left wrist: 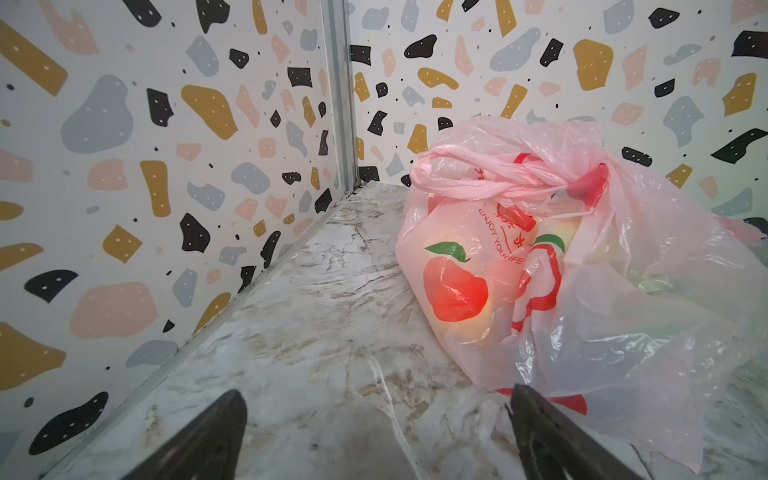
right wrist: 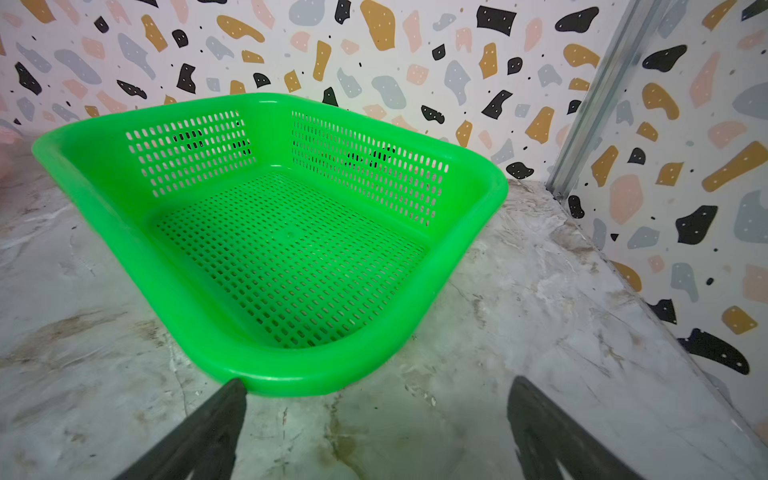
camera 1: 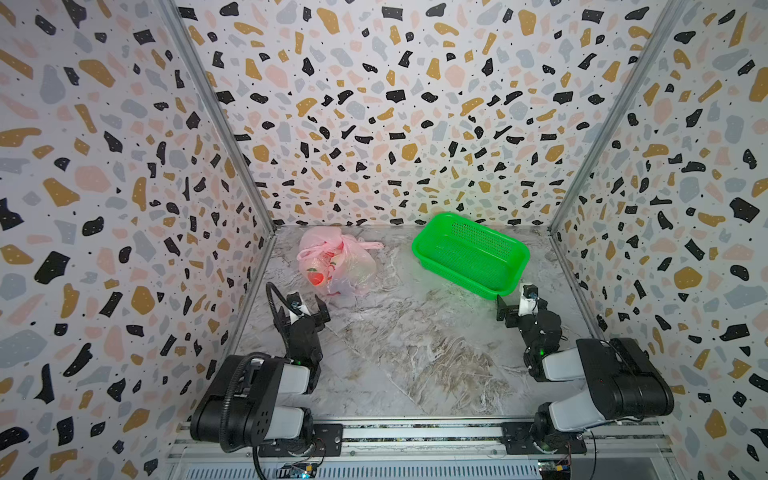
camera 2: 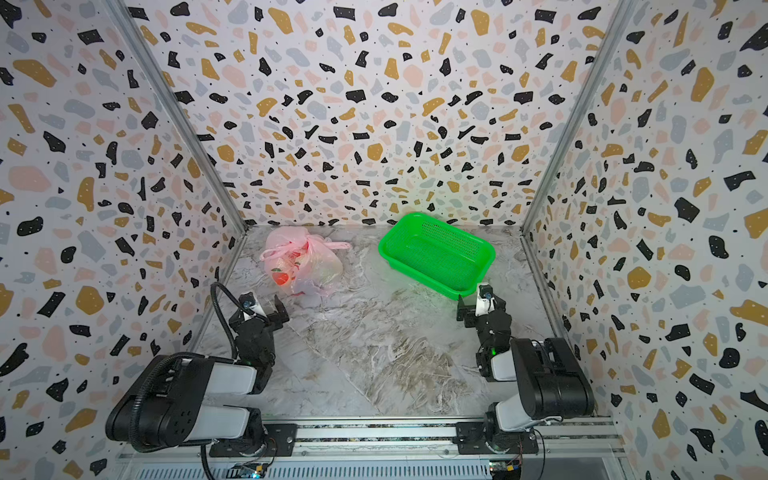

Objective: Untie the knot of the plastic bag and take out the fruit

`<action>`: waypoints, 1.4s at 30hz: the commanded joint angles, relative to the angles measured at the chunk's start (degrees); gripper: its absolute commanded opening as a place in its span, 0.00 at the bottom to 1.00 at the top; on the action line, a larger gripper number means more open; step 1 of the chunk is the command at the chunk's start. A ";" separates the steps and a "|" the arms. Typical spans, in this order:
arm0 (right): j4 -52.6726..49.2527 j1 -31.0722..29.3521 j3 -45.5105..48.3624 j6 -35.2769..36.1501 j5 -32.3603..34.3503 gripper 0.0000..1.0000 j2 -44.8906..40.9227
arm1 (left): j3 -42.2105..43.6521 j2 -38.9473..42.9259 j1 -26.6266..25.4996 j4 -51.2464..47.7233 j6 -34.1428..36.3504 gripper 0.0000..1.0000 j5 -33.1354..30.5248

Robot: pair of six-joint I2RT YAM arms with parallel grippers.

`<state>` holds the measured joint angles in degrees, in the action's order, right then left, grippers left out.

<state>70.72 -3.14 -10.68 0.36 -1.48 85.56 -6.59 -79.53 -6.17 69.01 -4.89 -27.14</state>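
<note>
The plastic bag [camera 1: 336,266] lies on the marble table [camera 1: 395,353] at the far left, near the back corner. The knot [left wrist: 536,183] on its top is tied. The left gripper [left wrist: 376,395] is just beside the bag, jaws wide apart and empty. The right gripper [right wrist: 377,383], also apart and empty, is just beside the green basket [camera 1: 478,239].

both top views high, looking down on table [camera 1: 395,353], left wrist near plastic bag [left wrist: 582,291], right wrist near basket [right wrist: 291,374]
</note>
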 commanded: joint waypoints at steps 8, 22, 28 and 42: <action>0.12 -0.24 -1.52 0.37 0.71 0.99 -0.09 | -1.58 -0.13 -0.33 1.74 0.93 0.99 -0.74; 0.08 -0.27 -1.58 0.34 0.74 0.99 -0.10 | -1.76 -0.14 -0.66 1.54 1.08 1.00 -1.23; 0.03 -0.27 -1.58 0.40 0.68 0.99 -0.05 | -1.76 -0.26 -0.77 1.48 1.19 1.00 -1.39; -4.20 -0.77 -2.08 0.87 1.12 0.99 -4.45 | -3.68 3.78 -0.94 -4.95 1.30 1.00 -1.43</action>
<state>69.38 -3.31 -10.74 0.51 -1.39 84.68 -7.70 -78.67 -6.87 66.32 -4.01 -27.55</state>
